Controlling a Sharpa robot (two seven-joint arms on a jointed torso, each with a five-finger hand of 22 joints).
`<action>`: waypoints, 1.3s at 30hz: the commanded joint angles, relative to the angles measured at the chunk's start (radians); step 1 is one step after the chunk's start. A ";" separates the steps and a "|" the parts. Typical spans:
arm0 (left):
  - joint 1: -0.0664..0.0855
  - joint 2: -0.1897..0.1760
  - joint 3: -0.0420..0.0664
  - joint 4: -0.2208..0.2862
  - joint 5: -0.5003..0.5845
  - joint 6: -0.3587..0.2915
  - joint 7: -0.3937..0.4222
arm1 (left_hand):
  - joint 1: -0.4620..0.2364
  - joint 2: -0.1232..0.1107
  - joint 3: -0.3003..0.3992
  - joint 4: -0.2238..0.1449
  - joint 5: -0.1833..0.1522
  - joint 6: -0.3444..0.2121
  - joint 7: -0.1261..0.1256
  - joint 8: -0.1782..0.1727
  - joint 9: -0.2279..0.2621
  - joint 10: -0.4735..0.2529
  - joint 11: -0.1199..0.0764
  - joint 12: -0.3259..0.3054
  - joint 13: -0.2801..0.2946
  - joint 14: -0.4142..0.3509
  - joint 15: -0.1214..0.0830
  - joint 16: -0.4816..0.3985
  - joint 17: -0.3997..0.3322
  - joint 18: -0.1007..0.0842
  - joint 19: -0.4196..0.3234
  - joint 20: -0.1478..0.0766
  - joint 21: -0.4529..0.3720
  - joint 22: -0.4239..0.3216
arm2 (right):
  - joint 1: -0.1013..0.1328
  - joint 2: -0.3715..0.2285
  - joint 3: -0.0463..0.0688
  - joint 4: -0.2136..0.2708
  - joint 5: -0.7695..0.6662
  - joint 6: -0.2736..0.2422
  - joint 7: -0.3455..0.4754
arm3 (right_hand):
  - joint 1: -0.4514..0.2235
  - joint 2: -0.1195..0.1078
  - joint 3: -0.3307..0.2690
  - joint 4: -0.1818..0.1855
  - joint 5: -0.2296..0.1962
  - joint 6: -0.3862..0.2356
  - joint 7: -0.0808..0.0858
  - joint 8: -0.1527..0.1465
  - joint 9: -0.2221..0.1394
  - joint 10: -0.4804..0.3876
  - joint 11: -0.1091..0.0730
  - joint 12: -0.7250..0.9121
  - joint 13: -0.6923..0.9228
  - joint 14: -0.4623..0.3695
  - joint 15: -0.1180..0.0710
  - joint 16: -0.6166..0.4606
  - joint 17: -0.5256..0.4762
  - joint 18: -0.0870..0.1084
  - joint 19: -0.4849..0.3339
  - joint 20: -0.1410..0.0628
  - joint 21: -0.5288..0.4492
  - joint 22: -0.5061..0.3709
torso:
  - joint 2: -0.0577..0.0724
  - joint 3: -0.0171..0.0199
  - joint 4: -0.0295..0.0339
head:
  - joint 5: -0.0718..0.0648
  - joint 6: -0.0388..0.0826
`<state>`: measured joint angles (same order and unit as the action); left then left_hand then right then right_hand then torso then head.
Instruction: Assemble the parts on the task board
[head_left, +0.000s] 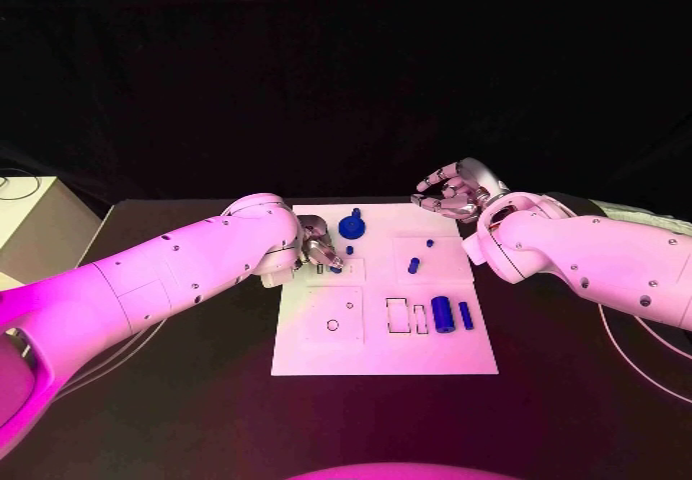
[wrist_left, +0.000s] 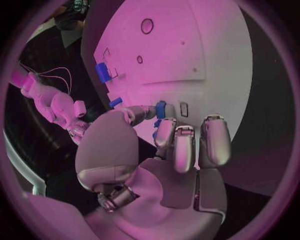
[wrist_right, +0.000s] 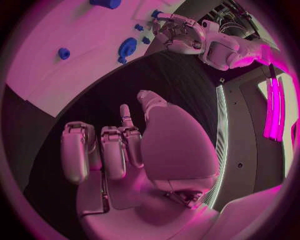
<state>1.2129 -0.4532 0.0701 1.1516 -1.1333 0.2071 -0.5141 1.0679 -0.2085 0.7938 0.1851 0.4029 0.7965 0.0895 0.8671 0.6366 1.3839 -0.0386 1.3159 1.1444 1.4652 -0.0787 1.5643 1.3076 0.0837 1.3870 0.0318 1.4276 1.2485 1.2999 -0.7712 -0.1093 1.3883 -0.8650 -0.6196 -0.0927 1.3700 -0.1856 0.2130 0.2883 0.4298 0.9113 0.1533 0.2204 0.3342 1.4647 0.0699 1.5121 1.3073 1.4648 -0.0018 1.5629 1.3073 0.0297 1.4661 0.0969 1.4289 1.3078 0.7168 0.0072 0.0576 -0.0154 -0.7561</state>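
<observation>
My robot's left hand (head_left: 319, 247) pinches a small blue part (head_left: 335, 266) at the left edge of the white task board (head_left: 384, 355) on the black worktop (head_left: 173, 400).

From my remote station I see the left wrist view show that part (wrist_left: 161, 109) caught between thumb and fingertips, the other fingers (wrist_left: 214, 140) curled over the board. The right hand (head_left: 453, 192) hovers off the board's far right corner, fingers loosely curled and apart, grasping nothing. On the board lie a round blue knobbed part (head_left: 353, 225) near the far edge, a small blue peg (head_left: 414, 266) at mid-board, and a blue cylinder (head_left: 443, 312) beside a slim blue pin (head_left: 466, 316) toward the near right.
</observation>
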 joint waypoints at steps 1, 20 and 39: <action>-0.003 0.005 -0.002 0.002 0.006 0.028 -0.001 | -0.002 0.014 0.119 -0.131 -0.004 0.075 -0.062 0.004 0.227 0.010 -0.002 0.005 0.001 0.101 -0.009 -0.003 0.247 -0.016 0.007 -0.005 0.007 0.005 | -0.001 0.000 0.000 0.000 -0.009 0.012 0.004 | -0.007 -0.004 0.005 -0.001 0.003 -0.008 0.003 0.005 0.001 0.042 0.002 -0.003 0.206 0.098 -0.004 -0.006 0.230 0.008 0.049 -0.003 -0.003 0.135 | -0.001 -0.0004 -0.0004 | 0.000 -0.002; -0.003 0.017 -0.002 -0.006 0.012 0.047 0.000 | -0.017 0.062 0.050 -0.113 -0.018 0.124 -0.079 -0.019 0.227 0.028 -0.016 -0.006 -0.010 0.099 -0.021 -0.007 0.240 -0.022 0.026 -0.016 0.016 0.032 | -0.002 0.001 0.000 -0.001 -0.010 0.013 0.004 | -0.008 -0.005 0.006 -0.001 0.005 -0.008 0.003 0.006 0.001 0.043 0.002 -0.002 0.206 0.098 -0.004 -0.006 0.229 0.008 0.049 -0.003 -0.004 0.135 | 0.000 -0.0004 -0.0007 | -0.002 -0.005; -0.004 0.028 -0.002 -0.021 0.005 0.038 0.000 | -0.020 0.077 -0.037 -0.081 -0.046 0.134 -0.081 -0.041 0.234 0.030 -0.018 -0.012 -0.013 0.098 -0.022 -0.008 0.237 -0.023 0.029 -0.019 0.015 0.034 | -0.003 0.000 0.000 -0.001 -0.010 0.013 0.004 | -0.008 -0.005 0.007 -0.001 0.007 -0.008 0.003 0.006 0.001 0.043 0.002 -0.002 0.206 0.098 -0.004 -0.006 0.230 0.008 0.049 -0.003 -0.004 0.135 | 0.000 -0.0007 0.0000 | -0.007 -0.010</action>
<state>1.2133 -0.4323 0.0701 1.1286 -1.1332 0.2256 -0.5212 1.0293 -0.1414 0.7377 0.1289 0.3606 0.8652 0.0793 0.8301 0.8693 1.4143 -0.0518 1.3078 1.1315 1.4651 -0.0928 1.5611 1.3076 0.0679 1.4080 0.0108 1.4399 1.2819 1.2973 -0.7709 -0.1093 1.3866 -0.8654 -0.6182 -0.0934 1.3700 -0.1856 0.2130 0.2883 0.4337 0.9087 0.1558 0.2204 0.3346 1.4647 0.0699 1.5121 1.3073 1.4648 -0.0019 1.5629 1.3073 0.0297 1.4661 0.0969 1.4289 1.3073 0.7162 0.0066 0.0574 -0.0218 -0.7646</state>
